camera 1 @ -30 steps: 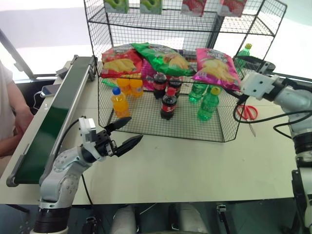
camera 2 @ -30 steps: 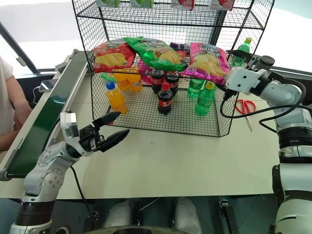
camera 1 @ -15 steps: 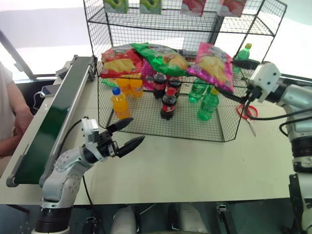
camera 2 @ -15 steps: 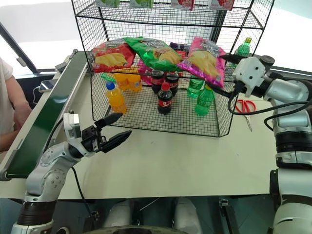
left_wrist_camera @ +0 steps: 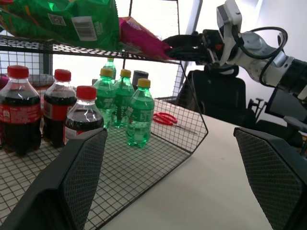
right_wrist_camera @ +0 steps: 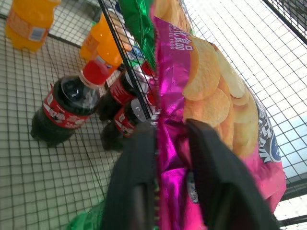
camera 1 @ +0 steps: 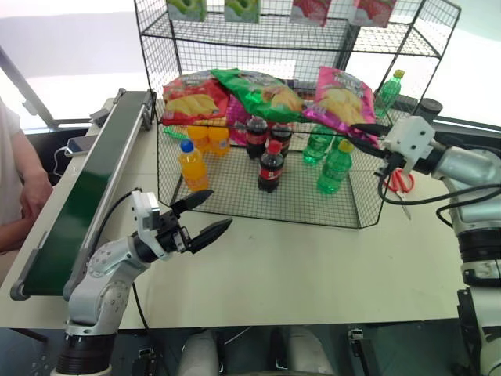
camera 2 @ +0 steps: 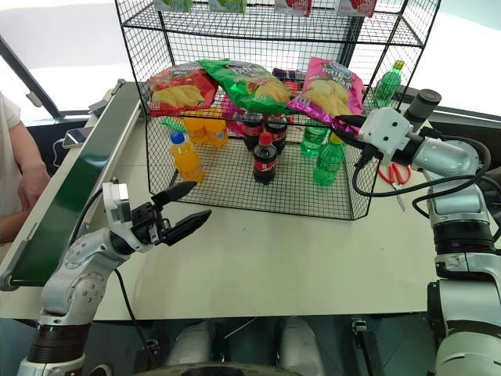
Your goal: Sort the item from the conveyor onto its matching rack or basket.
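Note:
The item, a glossy magenta-pink chip bag (camera 1: pixel 341 100), leans tilted at the right end of the middle tier of the black wire rack (camera 1: pixel 258 48). My right gripper (camera 1: pixel 364 129) reaches in from the right and is shut on the bag's lower edge. In the right wrist view both fingers (right_wrist_camera: pixel 211 163) pinch the magenta foil (right_wrist_camera: pixel 172 96). My left gripper (camera 1: pixel 203 216) hovers open over the table in front of the rack, holding nothing. The dark-green conveyor (camera 1: pixel 94 188) runs along the left side with nothing on its belt.
A red chip bag (camera 1: pixel 190 98) and a green one (camera 1: pixel 257 92) lie on the same tier. Below stand orange (camera 1: pixel 192 164), cola (camera 1: pixel 271 166) and green (camera 1: pixel 335 167) bottles. Scissors (camera 1: pixel 399 182) lie right of the rack. A person (camera 1: pixel 14 180) sits left of the conveyor.
The pink bag shifted a little left and turned slightly. My right wrist rolled and its fingers closed on the bag's edge. The left arm stayed still.

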